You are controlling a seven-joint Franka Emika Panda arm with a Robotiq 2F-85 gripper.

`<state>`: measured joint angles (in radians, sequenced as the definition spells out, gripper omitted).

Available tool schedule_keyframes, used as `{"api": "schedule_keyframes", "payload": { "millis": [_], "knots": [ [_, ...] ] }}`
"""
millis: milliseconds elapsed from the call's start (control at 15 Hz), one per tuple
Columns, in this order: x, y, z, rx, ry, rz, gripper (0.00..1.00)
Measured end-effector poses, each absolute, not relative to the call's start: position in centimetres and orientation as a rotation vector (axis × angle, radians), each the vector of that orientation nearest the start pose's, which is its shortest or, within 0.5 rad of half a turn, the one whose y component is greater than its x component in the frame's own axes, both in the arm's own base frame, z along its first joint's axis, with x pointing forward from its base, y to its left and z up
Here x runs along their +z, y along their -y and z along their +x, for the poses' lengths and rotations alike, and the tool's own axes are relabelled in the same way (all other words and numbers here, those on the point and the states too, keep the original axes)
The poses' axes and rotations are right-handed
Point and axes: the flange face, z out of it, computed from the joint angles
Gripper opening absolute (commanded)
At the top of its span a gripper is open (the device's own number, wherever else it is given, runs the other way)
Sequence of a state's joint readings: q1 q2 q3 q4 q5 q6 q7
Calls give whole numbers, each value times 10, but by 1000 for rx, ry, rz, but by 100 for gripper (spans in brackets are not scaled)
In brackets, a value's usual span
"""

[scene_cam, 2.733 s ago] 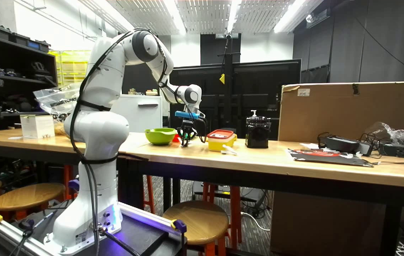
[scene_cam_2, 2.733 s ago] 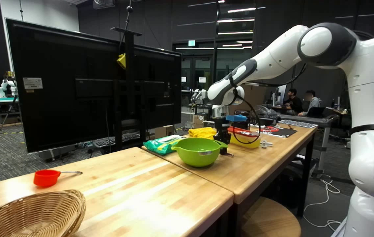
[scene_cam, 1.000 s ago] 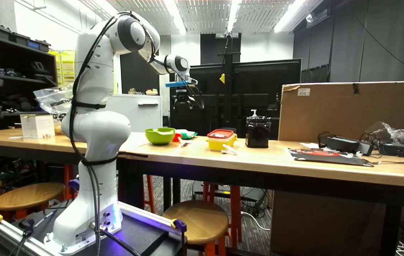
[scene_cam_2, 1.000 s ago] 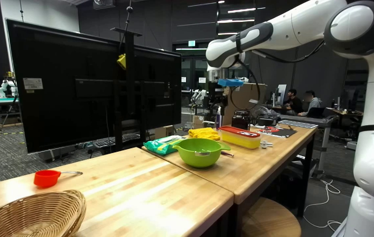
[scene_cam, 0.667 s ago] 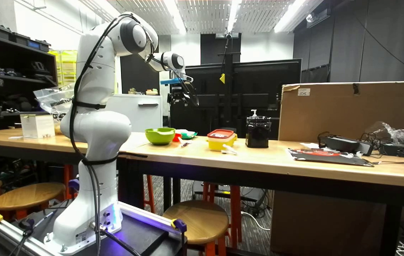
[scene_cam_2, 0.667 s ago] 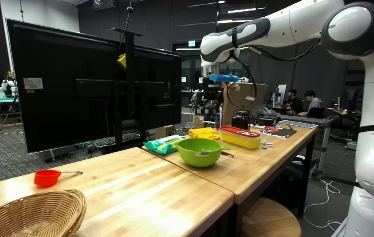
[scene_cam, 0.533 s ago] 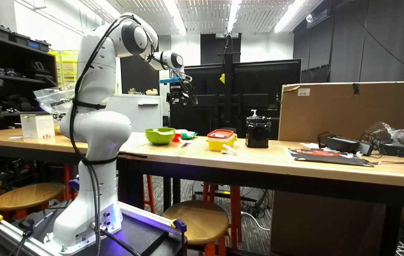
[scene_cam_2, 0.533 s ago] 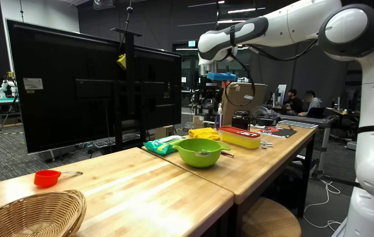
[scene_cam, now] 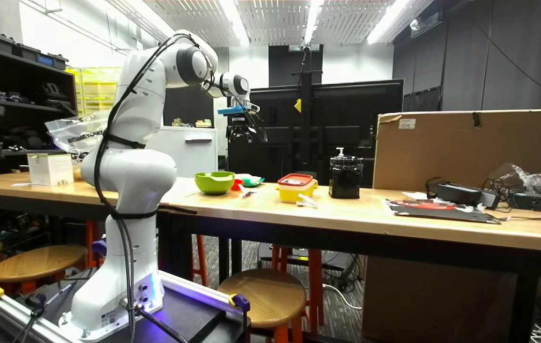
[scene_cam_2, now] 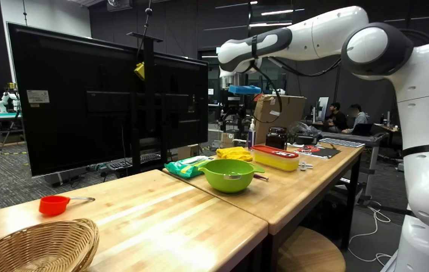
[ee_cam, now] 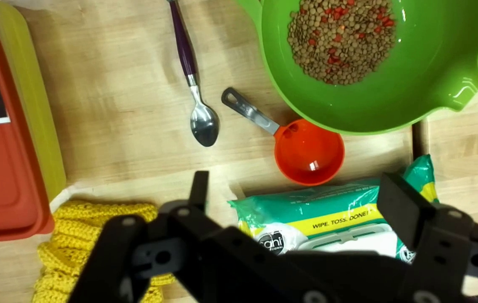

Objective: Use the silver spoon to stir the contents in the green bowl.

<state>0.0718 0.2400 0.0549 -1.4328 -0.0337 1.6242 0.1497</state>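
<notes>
The silver spoon [ee_cam: 205,122] with a purple handle lies on the table in the wrist view, its bowl end toward the gripper side. In an exterior view only its handle end [scene_cam_2: 261,176] shows behind the green bowl. The green bowl [ee_cam: 428,71] has a spout and holds brown lentil-like bits with red pieces [ee_cam: 344,42]; it stands upright in both exterior views [scene_cam: 214,183] [scene_cam_2: 227,177]. My gripper [ee_cam: 300,193] hangs high above the table, past the spoon and bowl, its fingers wide apart and nothing between them. In an exterior view the gripper [scene_cam: 240,137] is raised well over the tabletop.
A red measuring cup [ee_cam: 308,153] sits against the bowl's side. A green wipes pack [ee_cam: 331,214], a yellow knitted cloth [ee_cam: 95,214] and a red-lidded yellow container [ee_cam: 38,109] surround the spoon. A wicker basket [scene_cam_2: 36,245] and another red cup [scene_cam_2: 53,204] stand farther off.
From low at the table by the spoon, my gripper has risen high above it. Over the last second it has shifted slightly, leftward in an exterior view. Spoon and bowl stay on the table.
</notes>
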Motion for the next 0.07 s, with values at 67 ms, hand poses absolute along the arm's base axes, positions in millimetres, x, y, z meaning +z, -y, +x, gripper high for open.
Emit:
{"api": "schedule_keyframes", "payload": {
  "millis": [67],
  "knots": [
    [551, -72, 627, 75, -35, -3167, 100]
  ]
}}
